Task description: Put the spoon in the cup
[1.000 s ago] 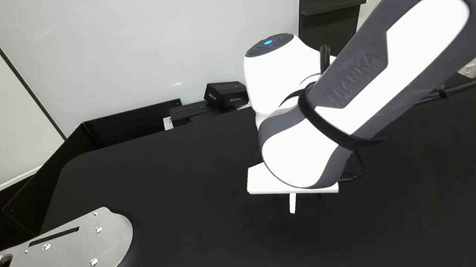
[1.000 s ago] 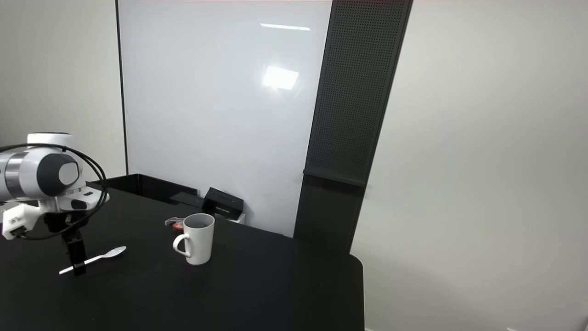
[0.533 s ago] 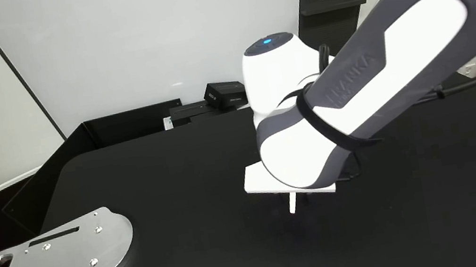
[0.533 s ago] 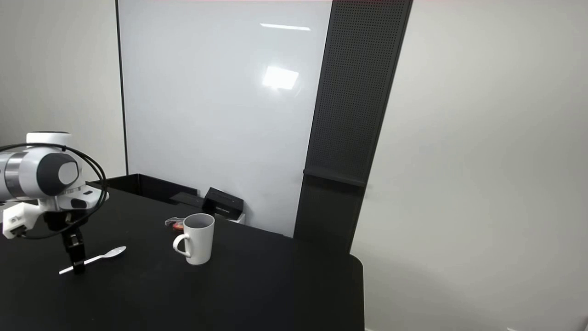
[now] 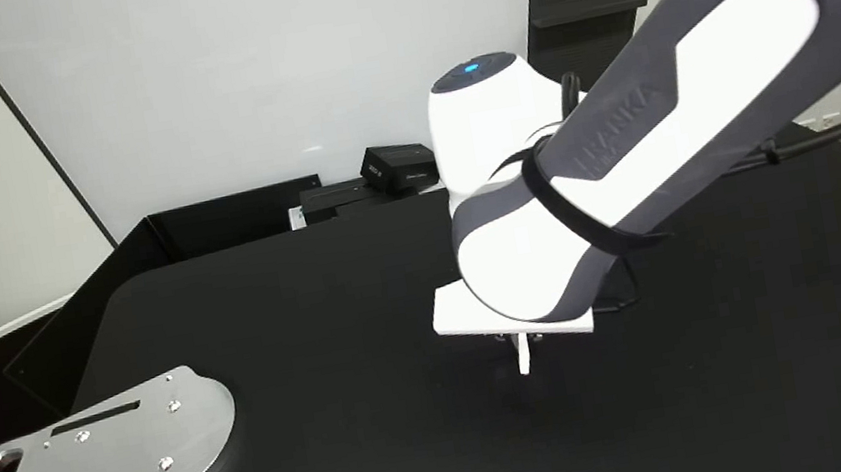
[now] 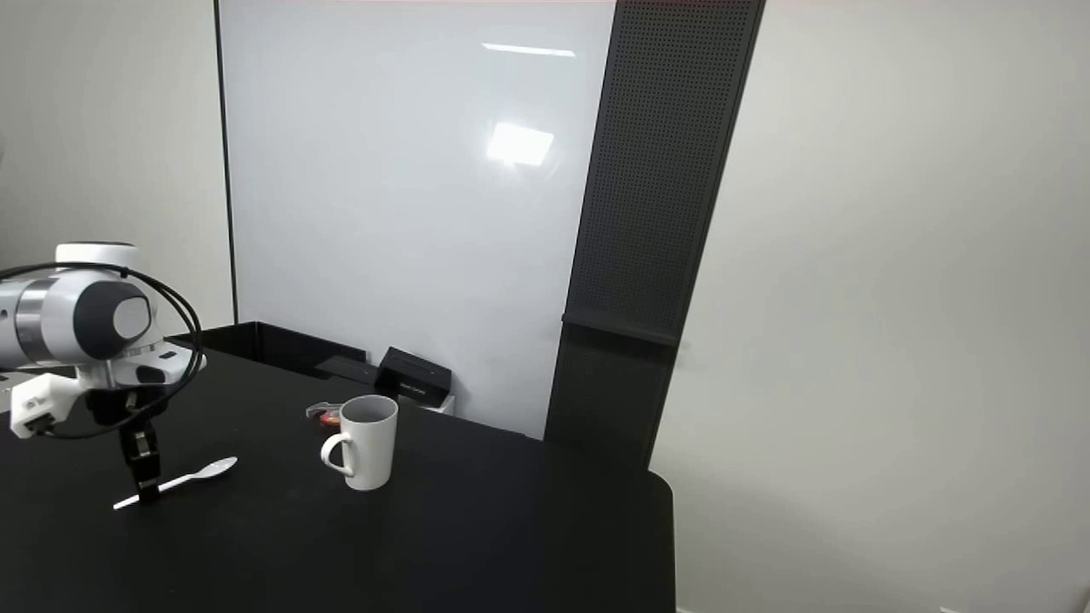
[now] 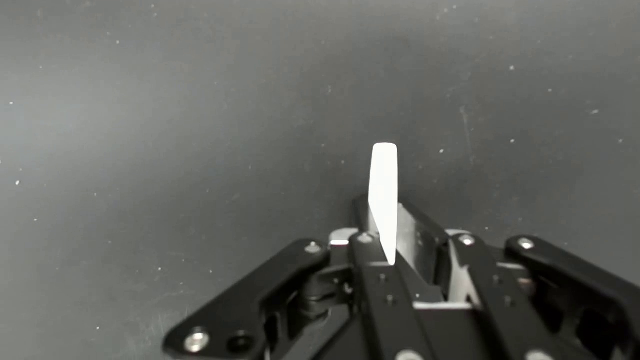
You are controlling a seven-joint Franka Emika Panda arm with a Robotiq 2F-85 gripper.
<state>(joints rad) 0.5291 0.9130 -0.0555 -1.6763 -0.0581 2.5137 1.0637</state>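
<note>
The gripper (image 7: 383, 201) is pinching the spoon (image 7: 385, 192) by its handle, its 2 jaws standing nearly together with only that slim white shaft between them, and the views are leaving unclear whether the spoon is touching the black table (image 5: 353, 449). In an exterior view the spoon's bowl is pointing to the side where the white cup (image 6: 371, 451) is standing upright, well apart, with a small red-and-silver object (image 6: 329, 418) lying partly hidden behind it. Farther out, a metal plate (image 5: 109, 454) is jutting past the table's edge, and black boxes (image 5: 401, 167) are sitting by the far edge.
</note>
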